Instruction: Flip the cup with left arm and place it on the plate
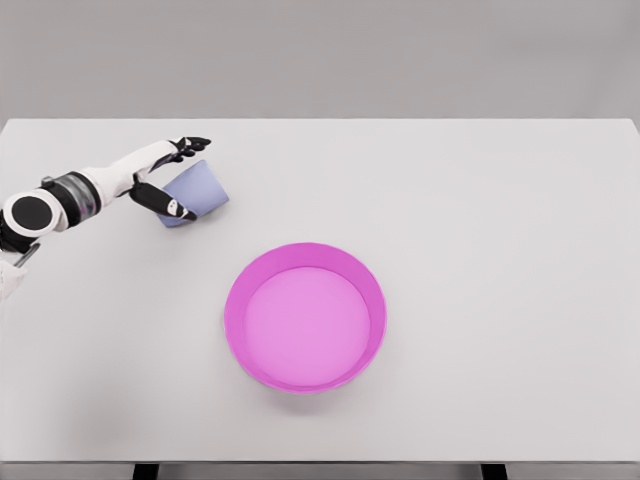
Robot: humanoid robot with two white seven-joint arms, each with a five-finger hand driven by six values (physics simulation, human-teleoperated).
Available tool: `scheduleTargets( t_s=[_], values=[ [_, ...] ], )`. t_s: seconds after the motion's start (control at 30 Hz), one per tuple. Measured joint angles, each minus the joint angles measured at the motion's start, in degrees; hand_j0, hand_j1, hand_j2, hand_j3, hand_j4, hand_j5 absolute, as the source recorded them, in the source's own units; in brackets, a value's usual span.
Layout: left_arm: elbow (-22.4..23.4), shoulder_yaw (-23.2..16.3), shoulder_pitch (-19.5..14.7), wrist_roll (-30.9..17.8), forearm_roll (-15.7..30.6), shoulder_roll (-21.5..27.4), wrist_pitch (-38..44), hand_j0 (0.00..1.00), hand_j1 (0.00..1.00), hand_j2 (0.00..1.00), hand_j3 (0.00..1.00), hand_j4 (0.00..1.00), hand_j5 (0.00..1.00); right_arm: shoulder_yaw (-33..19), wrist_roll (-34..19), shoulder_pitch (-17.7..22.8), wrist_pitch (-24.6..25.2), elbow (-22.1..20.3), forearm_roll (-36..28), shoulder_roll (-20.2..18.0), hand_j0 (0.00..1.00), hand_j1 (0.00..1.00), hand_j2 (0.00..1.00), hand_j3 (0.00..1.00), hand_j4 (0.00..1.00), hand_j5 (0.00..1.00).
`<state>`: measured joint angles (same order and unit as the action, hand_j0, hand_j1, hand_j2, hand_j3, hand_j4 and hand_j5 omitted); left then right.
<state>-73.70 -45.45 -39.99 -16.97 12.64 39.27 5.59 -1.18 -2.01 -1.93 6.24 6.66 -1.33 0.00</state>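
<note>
A plain white bench (480,250) fills the room under a grey wall. Near its left edge, the left hand (168,180) has its fingers spread around a pale blue cup (200,190), tilted. The pink plate (305,316) sits apart, toward the front edge.

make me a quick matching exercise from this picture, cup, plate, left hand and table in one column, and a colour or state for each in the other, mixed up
Column one:
1. cup
2. plate
3. left hand
4. table

Column two:
a. bright pink, nothing inside it
b. pale grey-white, carries everything else
c. light blue-lilac, tilted between fingers
d. white with black fingers, spread around an object

Pairs: 1-c, 2-a, 3-d, 4-b

The cup sits at the far left of the table, apart from the plate, which lies nearer the front centre.
</note>
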Motion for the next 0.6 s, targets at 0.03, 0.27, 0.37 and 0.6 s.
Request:
scheduleTargets(
  t_s=[0.03,0.27,0.37,0.6],
  values=[
    [0.4,-0.1,-0.1,0.0,0.0,-0.4,0.0,1.00,1.00,1.00,1.00,1.00,1.00,0.0,0.0,0.0,0.0,0.0,0.0,0.0,1.00,1.00,1.00,1.00,1.00,1.00],
    [2.5,-0.1,-0.3,0.0,-0.1,-1.7,0.3,1.00,1.00,1.00,1.00,1.00,1.00,0.0,0.0,0.0,0.0,0.0,0.0,0.0,1.00,1.00,1.00,1.00,1.00,1.00],
    [2.9,-0.1,-0.2,0.0,-0.1,-2.5,1.3,1.00,1.00,1.00,1.00,1.00,1.00,0.0,0.0,0.0,0.0,0.0,0.0,0.0,1.00,1.00,1.00,1.00,1.00,1.00],
    [3.3,0.0,-0.2,0.0,0.4,-3.3,2.1,0.71,0.71,0.71,0.71,0.71,0.71,0.0,0.0,0.0,0.0,0.0,0.0,0.0,1.00,1.00,1.00,1.00,1.00,1.00]
  ],
)
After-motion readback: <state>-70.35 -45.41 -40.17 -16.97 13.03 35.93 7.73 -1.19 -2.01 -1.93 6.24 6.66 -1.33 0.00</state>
